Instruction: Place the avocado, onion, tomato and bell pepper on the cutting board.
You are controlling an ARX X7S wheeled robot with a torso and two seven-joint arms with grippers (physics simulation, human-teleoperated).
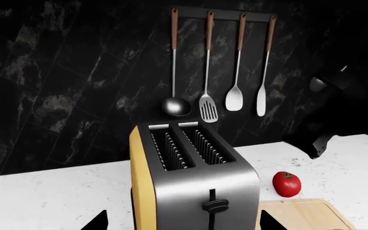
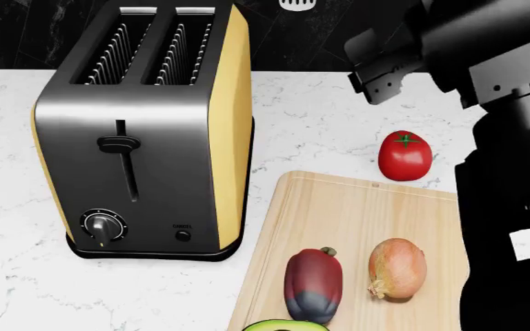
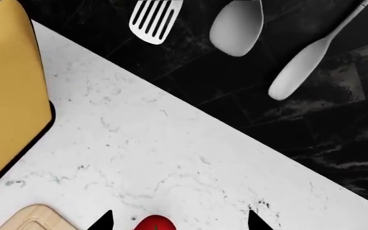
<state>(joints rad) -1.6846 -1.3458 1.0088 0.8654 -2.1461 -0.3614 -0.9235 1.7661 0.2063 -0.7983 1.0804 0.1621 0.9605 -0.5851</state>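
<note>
The cutting board lies right of the toaster. On it rest the dark red bell pepper, the onion and, at the view's near edge, the avocado. The tomato stands on the white counter just beyond the board's far edge; it also shows in the left wrist view. My right gripper is open, and the tomato sits in line between its fingertips, apart from them. My left gripper is open in front of the toaster, holding nothing.
A steel and yellow toaster stands on the marble counter left of the board. Several utensils hang on the black back wall. My right arm looms over the board's right side.
</note>
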